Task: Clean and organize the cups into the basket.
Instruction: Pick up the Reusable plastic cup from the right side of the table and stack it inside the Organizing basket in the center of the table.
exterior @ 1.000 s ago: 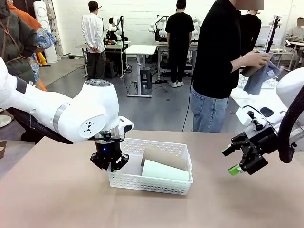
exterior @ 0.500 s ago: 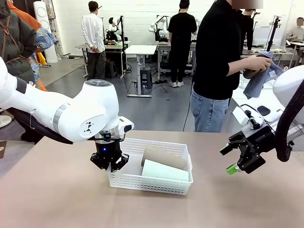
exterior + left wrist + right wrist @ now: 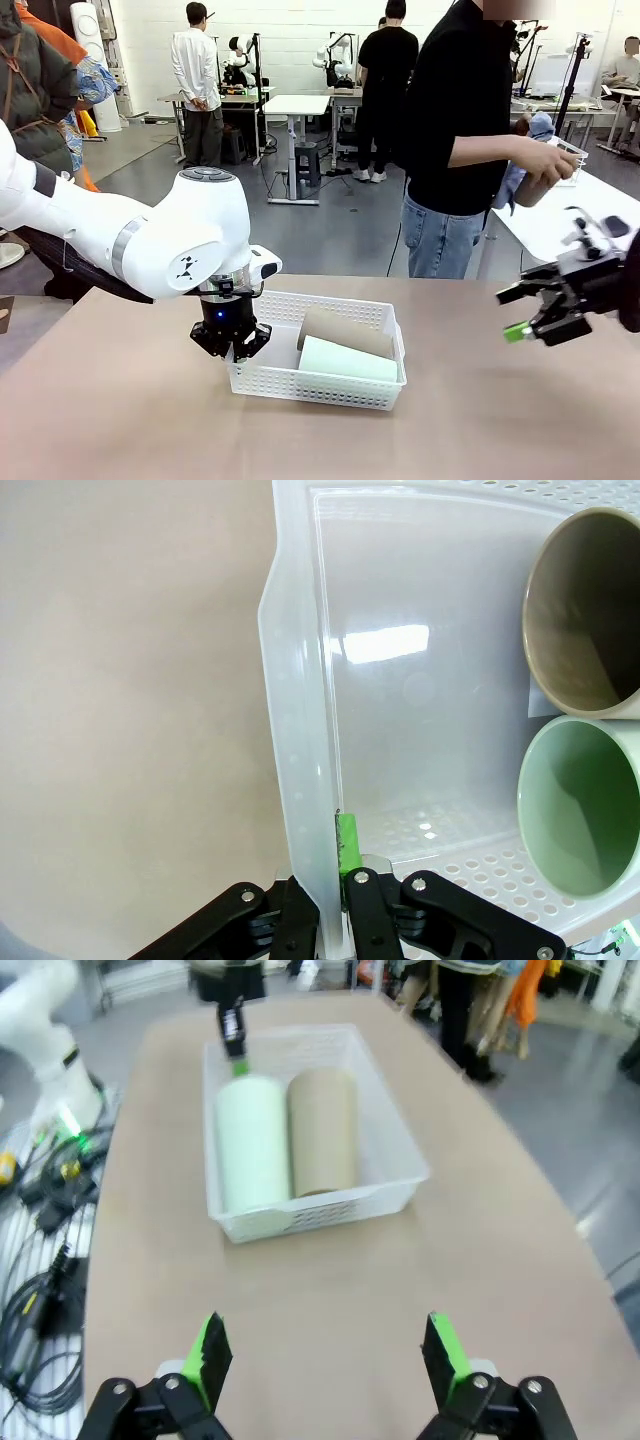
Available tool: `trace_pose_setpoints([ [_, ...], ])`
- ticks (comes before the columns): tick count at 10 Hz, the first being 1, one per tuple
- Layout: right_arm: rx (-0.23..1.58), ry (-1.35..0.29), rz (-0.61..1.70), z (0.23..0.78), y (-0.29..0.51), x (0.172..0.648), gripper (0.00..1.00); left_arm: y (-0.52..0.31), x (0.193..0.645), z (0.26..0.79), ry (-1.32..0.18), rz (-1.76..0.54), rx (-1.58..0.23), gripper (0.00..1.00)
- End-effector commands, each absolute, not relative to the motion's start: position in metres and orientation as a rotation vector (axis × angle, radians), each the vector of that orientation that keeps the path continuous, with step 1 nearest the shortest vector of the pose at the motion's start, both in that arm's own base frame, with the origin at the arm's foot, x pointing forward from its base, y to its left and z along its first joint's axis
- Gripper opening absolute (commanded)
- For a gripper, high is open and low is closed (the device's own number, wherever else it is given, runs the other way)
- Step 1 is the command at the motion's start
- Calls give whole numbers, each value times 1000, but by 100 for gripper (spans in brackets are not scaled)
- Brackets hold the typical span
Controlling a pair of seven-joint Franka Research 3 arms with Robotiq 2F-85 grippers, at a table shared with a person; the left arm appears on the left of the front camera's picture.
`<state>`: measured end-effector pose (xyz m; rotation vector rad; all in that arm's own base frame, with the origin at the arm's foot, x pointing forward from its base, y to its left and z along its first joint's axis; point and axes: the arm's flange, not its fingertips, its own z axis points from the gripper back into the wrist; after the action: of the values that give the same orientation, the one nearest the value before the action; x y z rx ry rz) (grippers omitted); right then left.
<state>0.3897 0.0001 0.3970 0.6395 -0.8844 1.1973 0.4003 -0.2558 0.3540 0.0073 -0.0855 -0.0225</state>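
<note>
The white lattice basket (image 3: 322, 386) sits mid-table with two cups lying in it: a mint green cup (image 3: 346, 360) in front and a tan cup (image 3: 340, 329) behind. My left gripper (image 3: 232, 346) is shut on the basket's left wall. In the left wrist view the wall (image 3: 300, 730) runs between the closed jaws of that gripper (image 3: 325, 880), with the tan cup's mouth (image 3: 580, 610) and the mint cup's mouth (image 3: 585, 810) at the right. My right gripper (image 3: 530, 316) hangs open above the table's right side, nothing between its fingers (image 3: 325, 1355); the basket (image 3: 396, 1132) lies ahead of it.
A person stands at the far side, hands working a blue cloth (image 3: 516, 182) around something. Beside the person is a white side table (image 3: 560, 225) with a wire basket (image 3: 570, 158). Cables (image 3: 40, 1290) lie on the floor off the table's edge.
My right gripper has drawn back to the right, still open. The person's hands and cloth have shifted lower. The left gripper and basket have stayed put.
</note>
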Motion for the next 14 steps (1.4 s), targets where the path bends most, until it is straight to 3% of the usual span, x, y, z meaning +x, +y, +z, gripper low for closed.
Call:
trace_pose_setpoints([
  [1,823,-1090,1142,359,-31,361,100,-256,399,355,-96,-20,8,0],
  [4,980,-1303,1070,347,-76,346,100,-256,399,355,-96,-20,8,0],
  [14,968,-1305,1049,357,-88,357,100,-256,399,355,-96,-20,8,0],
])
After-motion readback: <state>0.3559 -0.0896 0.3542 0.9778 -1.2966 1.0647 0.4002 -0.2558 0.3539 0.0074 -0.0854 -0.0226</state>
